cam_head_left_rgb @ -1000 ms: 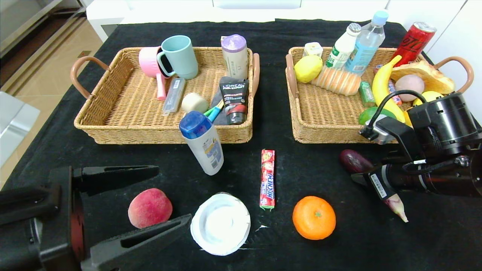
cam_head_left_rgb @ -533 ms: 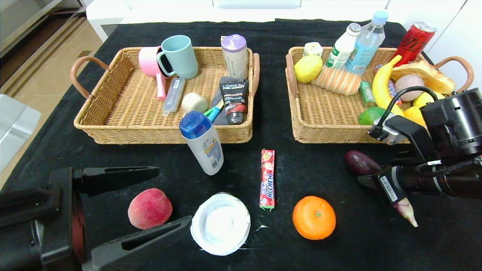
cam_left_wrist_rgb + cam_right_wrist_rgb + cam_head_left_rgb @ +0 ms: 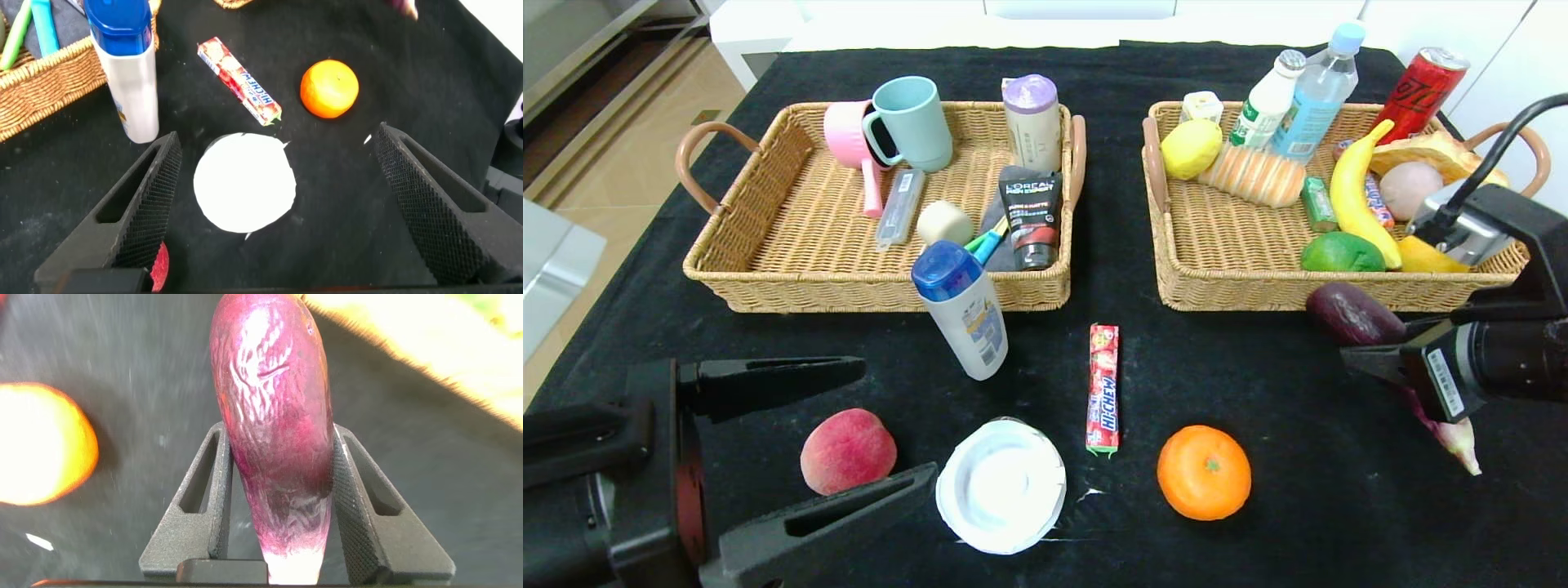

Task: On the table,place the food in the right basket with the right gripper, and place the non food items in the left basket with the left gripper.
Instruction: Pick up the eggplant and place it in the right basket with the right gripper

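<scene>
My right gripper (image 3: 1364, 339) is shut on the long purple eggplant (image 3: 1352, 314) and holds it above the table (image 3: 1258, 392), just in front of the right basket (image 3: 1233, 290). In the right wrist view the eggplant (image 3: 274, 416) fills the gap between the fingers. My left gripper (image 3: 897, 423) is open and empty at the front left. The peach (image 3: 848, 452) lies between its fingers and the white dish (image 3: 1001, 484) just beyond them. The blue-capped bottle (image 3: 964, 314) stands before the left basket (image 3: 792, 286). The Hi-Chew stick (image 3: 1103, 388) and the orange (image 3: 1203, 472) lie mid-table.
The left basket holds mugs, tubes and a jar. The right basket holds a banana (image 3: 1356, 200), bread, lemons, a lime and bottles, mostly at its back and right. A red can (image 3: 1425, 86) leans in its back right corner.
My right gripper has lifted the eggplant higher. The left arm and the items on the table have not moved.
</scene>
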{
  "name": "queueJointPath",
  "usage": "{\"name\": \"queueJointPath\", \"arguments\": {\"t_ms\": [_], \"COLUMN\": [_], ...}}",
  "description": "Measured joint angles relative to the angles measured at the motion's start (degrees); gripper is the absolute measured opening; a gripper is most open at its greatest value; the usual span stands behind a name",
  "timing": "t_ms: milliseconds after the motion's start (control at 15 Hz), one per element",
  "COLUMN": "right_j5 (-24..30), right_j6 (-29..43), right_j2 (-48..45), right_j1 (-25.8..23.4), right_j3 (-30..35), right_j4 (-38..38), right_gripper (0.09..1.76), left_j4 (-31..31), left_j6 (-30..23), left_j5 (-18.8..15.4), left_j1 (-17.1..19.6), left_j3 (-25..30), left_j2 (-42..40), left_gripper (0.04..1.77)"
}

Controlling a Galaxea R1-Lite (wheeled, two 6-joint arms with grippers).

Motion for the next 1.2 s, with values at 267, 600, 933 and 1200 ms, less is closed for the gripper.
{"name": "queueJointPath", "arguments": {"t_ms": [267, 600, 933, 1200], "right_j5": [-0.09, -0.11, -0.17, -0.17], "right_j6": [0.17, 0.13, 0.30, 0.41], "right_j2": [1.49, 8.63, 16.43, 21.35], "right_j1": [-2.54, -5.19, -5.55, -5.24], "right_j3": [-9.65, -24.52, -33.90, -39.07], "right_j4": [1.35, 2.95, 0.57, -1.38], "right_gripper": [0.81, 0.81, 0.81, 0.81], "left_j4": [0.00, 0.02, -0.04, 0.00], "left_j6": [0.00, 0.00, 0.02, 0.06], "left_j5": [0.02, 0.00, 0.02, 0.02], "left_j1": [0.02, 0.02, 0.02, 0.02], "left_j3": [-0.09, -0.02, -0.06, -0.05], "left_j2": [-0.05, -0.05, -0.05, 0.09], "left_gripper": [1.72, 1.72, 1.72, 1.72]}}
